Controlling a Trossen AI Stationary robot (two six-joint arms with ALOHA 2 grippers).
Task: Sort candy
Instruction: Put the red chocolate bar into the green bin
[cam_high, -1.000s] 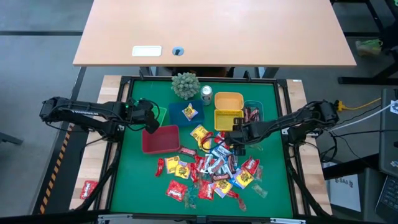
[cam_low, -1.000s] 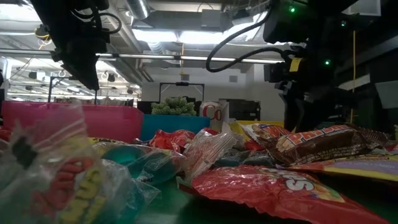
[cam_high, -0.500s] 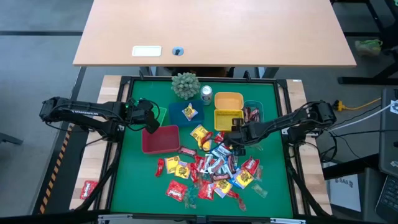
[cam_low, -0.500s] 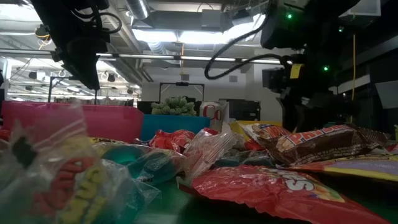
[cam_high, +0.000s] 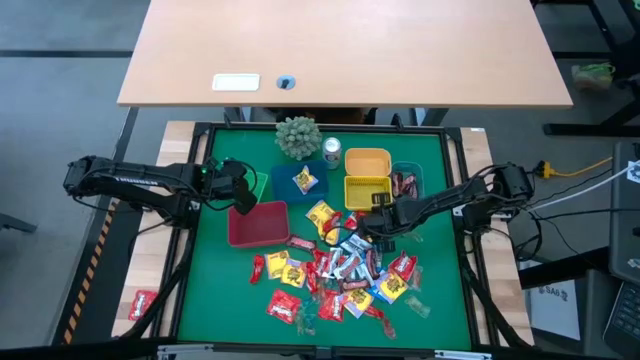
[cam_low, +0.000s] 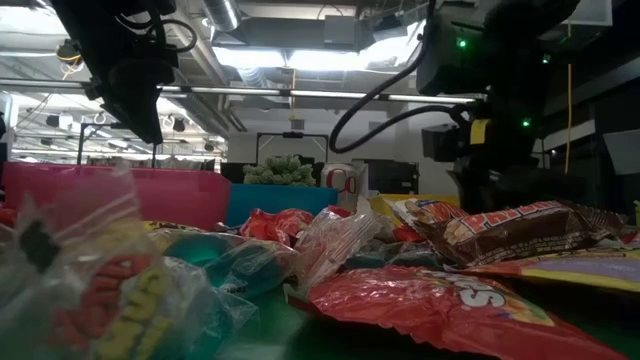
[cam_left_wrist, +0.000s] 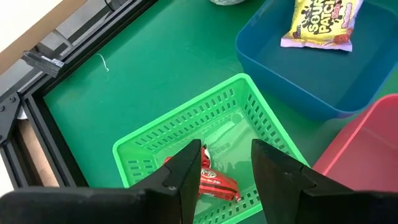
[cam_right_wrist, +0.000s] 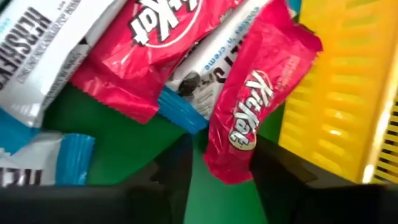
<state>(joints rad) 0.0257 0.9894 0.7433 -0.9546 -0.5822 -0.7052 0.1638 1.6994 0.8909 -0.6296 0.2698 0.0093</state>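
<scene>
Candy pile sits mid-mat, near the front edge, mixed red, yellow and blue-white wrappers overlapping. A few pieces are already binned: a yellow pack in the blue bin, dark pieces in the teal bin, red pieces in the green basket.

Right gripper is down at the pile's back edge, just in front of the yellow bin. Its wrist view shows the fingers apart and straddling the end of a red KitKat that lies beside the yellow bin wall. Nothing pinched yet; looks like it is lined up for that bar, likely bound for the green basket, where red pieces already lie.

Left gripper hangs over the green basket, fingers parted, empty, the red pieces lying on the basket floor below them. Probably placed there as a drop point for reds.

One stray red pack lies off the mat to the left, outside the frame.
</scene>
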